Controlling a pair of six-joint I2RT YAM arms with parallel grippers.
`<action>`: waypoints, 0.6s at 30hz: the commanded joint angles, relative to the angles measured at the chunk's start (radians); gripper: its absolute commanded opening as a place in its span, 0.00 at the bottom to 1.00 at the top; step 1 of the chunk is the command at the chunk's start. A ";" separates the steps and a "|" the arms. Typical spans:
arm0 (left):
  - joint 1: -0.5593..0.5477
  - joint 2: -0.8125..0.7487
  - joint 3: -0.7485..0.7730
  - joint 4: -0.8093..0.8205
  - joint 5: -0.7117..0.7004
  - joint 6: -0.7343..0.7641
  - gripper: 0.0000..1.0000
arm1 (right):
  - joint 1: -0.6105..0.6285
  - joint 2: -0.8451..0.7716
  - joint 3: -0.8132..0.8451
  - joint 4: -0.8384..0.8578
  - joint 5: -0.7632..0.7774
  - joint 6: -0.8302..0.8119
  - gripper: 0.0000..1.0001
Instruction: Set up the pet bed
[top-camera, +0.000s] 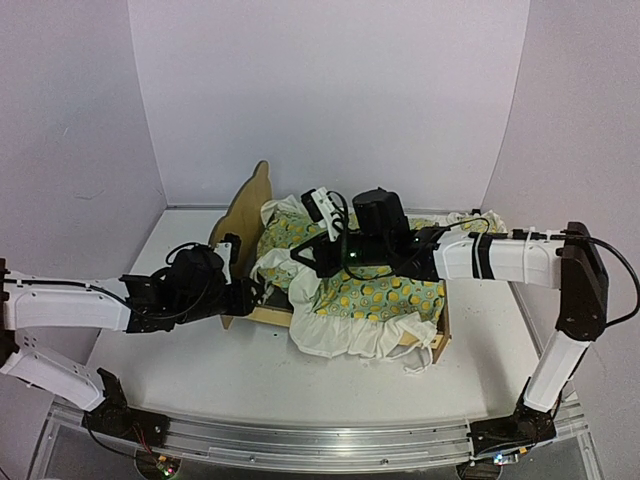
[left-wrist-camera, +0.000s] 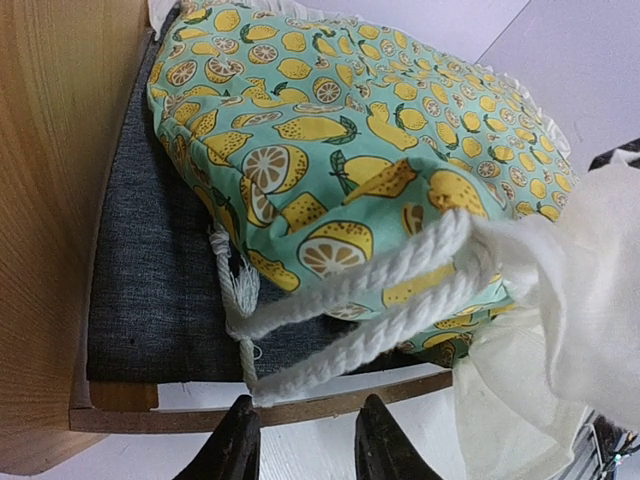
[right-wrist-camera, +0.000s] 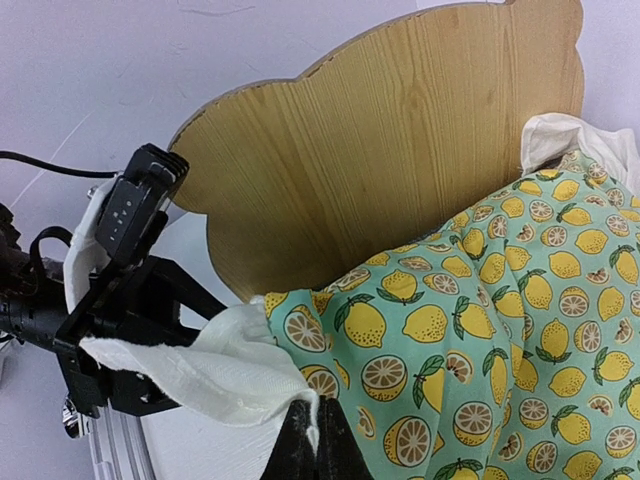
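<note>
The pet bed stands mid-table, its plywood headboard (top-camera: 248, 205) at the left. The lemon-print ruffled blanket (top-camera: 385, 290) lies bunched over it. My right gripper (top-camera: 300, 262) is shut on the blanket's white ruffle edge (right-wrist-camera: 230, 365) near the headboard (right-wrist-camera: 400, 150); its fingertips (right-wrist-camera: 320, 445) pinch the cloth. My left gripper (top-camera: 258, 293) is open and empty just outside the bed's low side rail (left-wrist-camera: 320, 400), fingers (left-wrist-camera: 240, 445) apart. The dark grey mattress pad (left-wrist-camera: 160, 270) shows under the lemon fabric (left-wrist-camera: 330, 130), with two white rope cords (left-wrist-camera: 370, 275) hanging over it.
The foot end of the bed (top-camera: 437, 345) points right. White walls close the back and sides. A metal rail (top-camera: 320, 440) carries both arm bases at the near edge. The left arm's wrist (right-wrist-camera: 130, 210) sits close beside the held ruffle.
</note>
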 joint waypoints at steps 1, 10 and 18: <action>0.003 0.049 0.067 0.007 -0.037 -0.026 0.32 | -0.005 -0.048 0.034 0.029 -0.018 -0.010 0.00; 0.004 0.134 0.096 0.042 -0.097 -0.025 0.22 | -0.007 -0.054 0.026 0.035 -0.023 -0.010 0.00; 0.003 0.089 0.137 0.017 -0.032 0.026 0.00 | -0.015 -0.063 0.023 0.036 -0.015 -0.019 0.00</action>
